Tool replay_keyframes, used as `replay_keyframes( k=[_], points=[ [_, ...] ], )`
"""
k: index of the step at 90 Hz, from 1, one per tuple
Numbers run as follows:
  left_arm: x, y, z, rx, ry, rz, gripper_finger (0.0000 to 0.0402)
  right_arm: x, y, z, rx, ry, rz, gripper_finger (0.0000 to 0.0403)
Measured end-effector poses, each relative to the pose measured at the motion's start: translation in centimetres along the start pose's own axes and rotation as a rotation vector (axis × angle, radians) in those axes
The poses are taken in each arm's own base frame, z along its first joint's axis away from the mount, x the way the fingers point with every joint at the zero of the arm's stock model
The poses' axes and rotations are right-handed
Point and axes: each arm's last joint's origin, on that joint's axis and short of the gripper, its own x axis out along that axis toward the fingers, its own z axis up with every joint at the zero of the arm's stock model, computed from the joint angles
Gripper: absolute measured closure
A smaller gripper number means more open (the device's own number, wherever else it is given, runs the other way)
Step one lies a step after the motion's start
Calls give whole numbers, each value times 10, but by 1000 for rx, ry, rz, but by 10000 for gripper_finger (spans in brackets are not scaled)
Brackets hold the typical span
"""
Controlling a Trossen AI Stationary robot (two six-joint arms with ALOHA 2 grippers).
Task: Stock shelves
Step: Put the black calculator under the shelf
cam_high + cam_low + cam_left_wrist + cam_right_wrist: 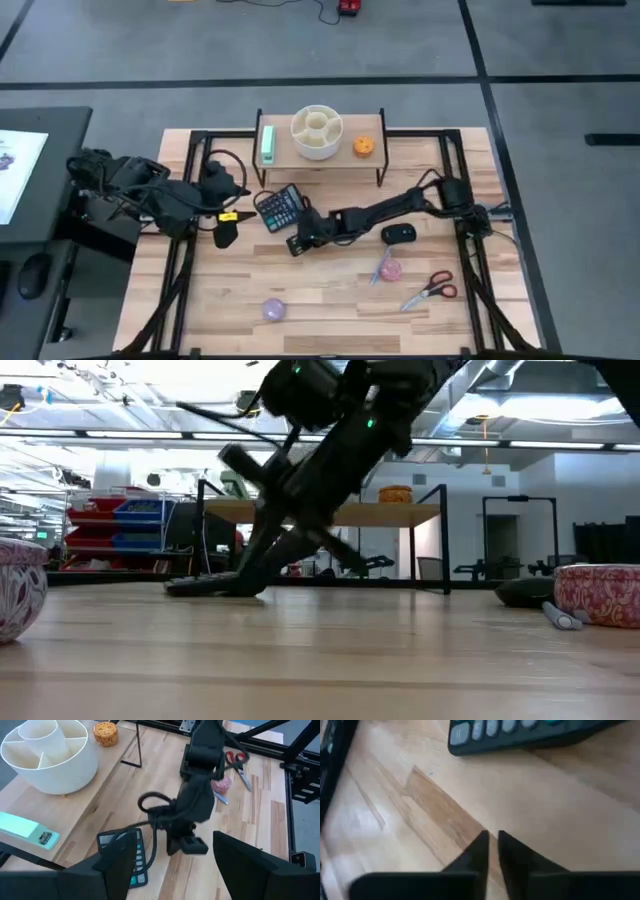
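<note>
The shelves [345,160] are one low wood riser at the table's far middle. On its top rest a green stapler [267,143], a white divided bowl [317,132] and a small orange thing [363,146]. A black calculator [280,208] lies flat on the table in front of it. My right gripper [492,847] is shut with nothing between its fingers, low over the table just near of the calculator [530,732] and apart from it. My left gripper [172,865] hangs open to the calculator's left, above the table.
A black mouse [398,234], a pink tin with a pen [388,268], red-handled scissors [432,290] and a purple tin [273,308] lie on the near half of the table. Bare wood shows between them and along the near edge.
</note>
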Motion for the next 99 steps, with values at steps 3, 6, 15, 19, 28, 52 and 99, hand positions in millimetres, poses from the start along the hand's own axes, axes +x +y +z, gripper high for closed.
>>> replay_keyframes(
  k=[3, 6, 15, 19, 28, 52, 99],
  points=[
    [0, 0, 0, -1, 0, 0, 164, 6, -1, -1, 15, -5, 5, 396],
    [0, 0, 0, 0, 0, 0, 164, 11, -2, 1, 30, -13, 11, 396],
    [0, 0, 0, 2, 2, 1, 164, 21, -2, 9, 49, -32, 13, 400],
    [0, 0, 0, 3, 3, 2, 164, 26, -4, 13, 58, -34, 11, 402],
    [0, 0, -1, 4, 5, 3, 164, 33, -5, 25, 77, -56, 13, 402],
    [0, 0, -1, 7, 7, 4, 164, 34, -27, 75, 130, -168, -51, 403],
    [0, 1, -1, 6, 11, 7, 164, 6, -41, 98, 58, -214, -250, 403]
  ],
)
